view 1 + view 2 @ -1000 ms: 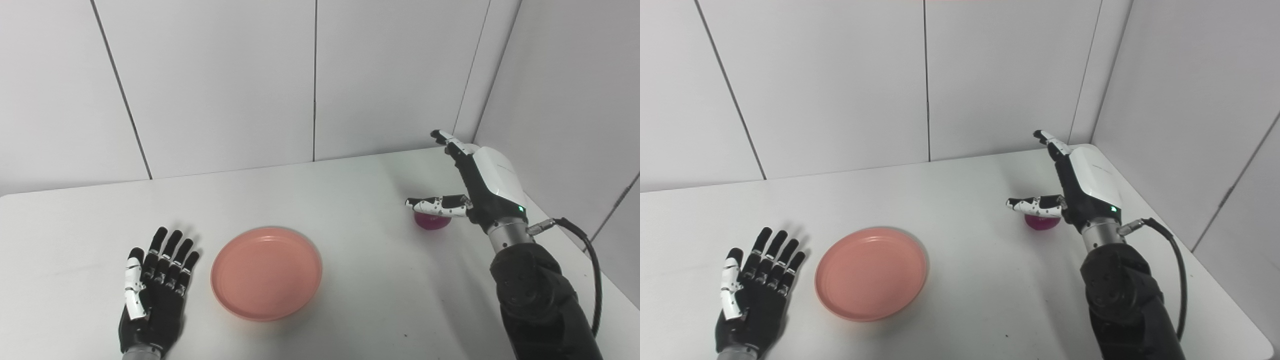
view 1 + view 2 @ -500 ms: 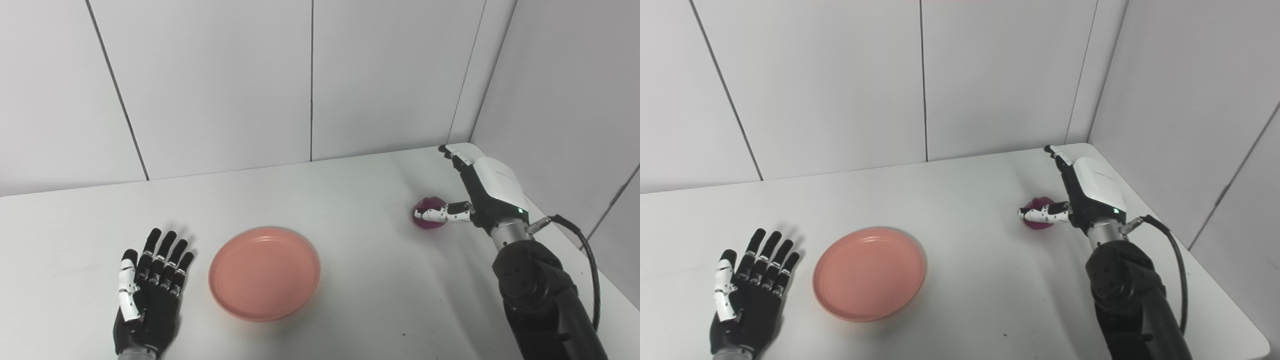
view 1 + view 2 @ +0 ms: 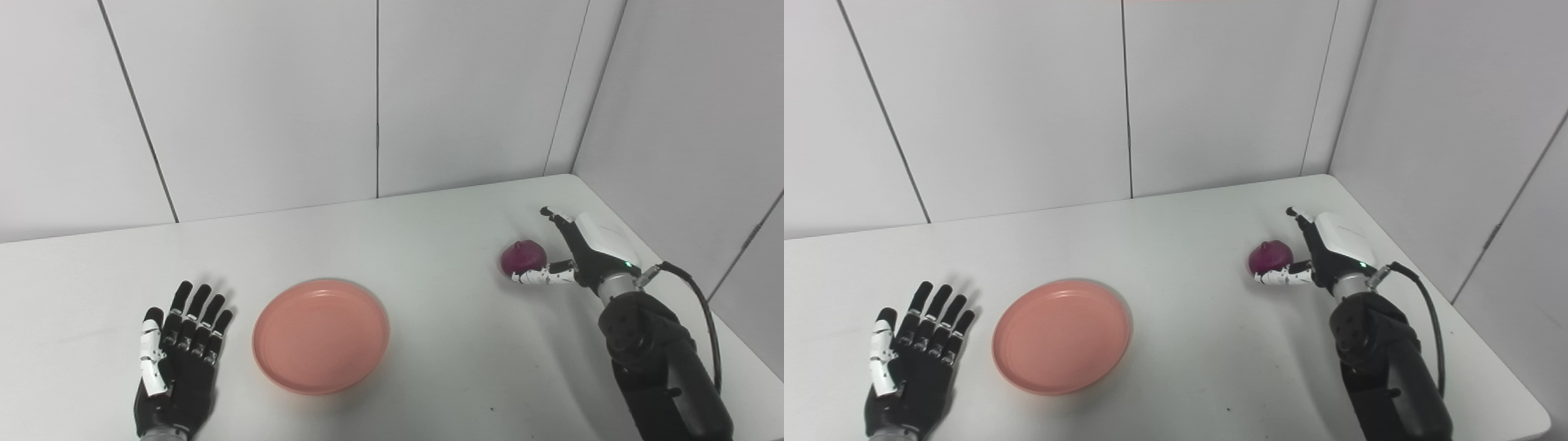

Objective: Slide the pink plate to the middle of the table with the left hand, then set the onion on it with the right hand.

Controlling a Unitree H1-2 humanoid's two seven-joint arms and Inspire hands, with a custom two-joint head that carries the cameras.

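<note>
The surface (image 3: 441, 245) is a plain white tabletop with a rounded far-right corner, set into a corner of the room. Pale grey wall panels (image 3: 263, 104) with thin dark vertical seams close it off at the far side and along the right.

The pink plate (image 3: 321, 335) lies flat on the near half of the surface, a little left of the middle, with nothing on it. The onion (image 3: 522, 256), dark purple-red and round, sits on the surface well to the right of the plate, toward the far-right corner.

The left hand (image 3: 177, 361) lies low at the near left, just beside the plate's left rim but apart from it. Its dark fingers are stretched out and slightly spread, pointing toward the far wall, and it holds nothing.

The right hand (image 3: 1326, 254) reaches in from the near right, its arm (image 3: 1381, 367) dark and bulky, with a black cable (image 3: 1427, 324) looping off the wrist. The hand stands on edge just right of the onion, white back turned to the right wall. It is spread wide: the thumb (image 3: 1280, 277) runs along the near side of the onion low down, while the fingers point past its far right side. Whether the thumb actually touches the onion is hard to tell from here; the hand has not closed on it.
</note>
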